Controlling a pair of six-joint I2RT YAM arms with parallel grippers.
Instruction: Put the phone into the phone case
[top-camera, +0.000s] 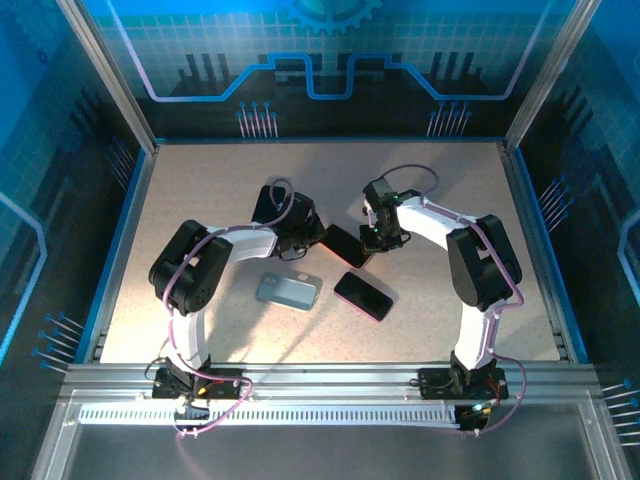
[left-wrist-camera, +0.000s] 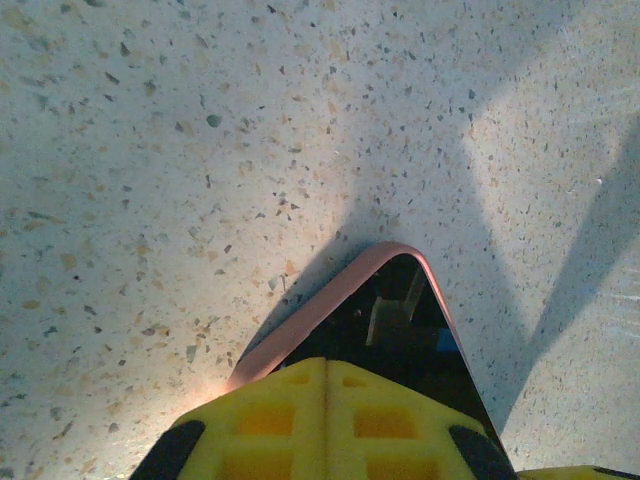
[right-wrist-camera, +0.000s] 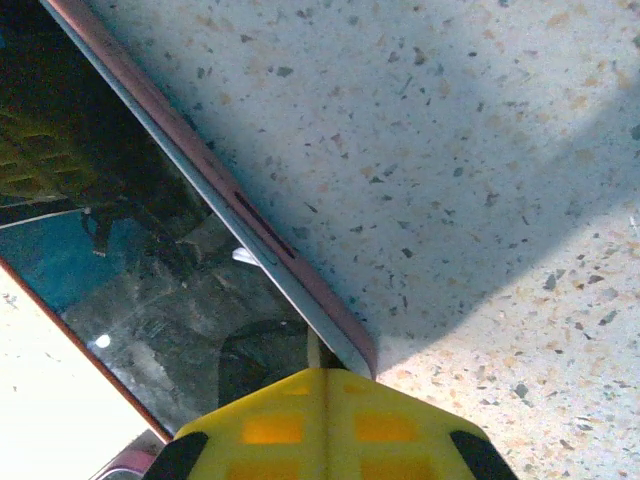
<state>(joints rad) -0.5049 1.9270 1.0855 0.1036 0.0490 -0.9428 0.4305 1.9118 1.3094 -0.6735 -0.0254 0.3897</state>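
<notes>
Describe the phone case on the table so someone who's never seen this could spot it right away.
On the speckled table, look at the space between the two robot arms, where there are three flat slabs. The case is the leftmost one, by the left arm. It is pale grey-blue, while the phone farther back and the second phone to its right are black.

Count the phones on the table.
3. The farther phone lies mid-table; the nearer phone lies just right of the grey case. A third appears partly hidden under the left gripper.
</notes>
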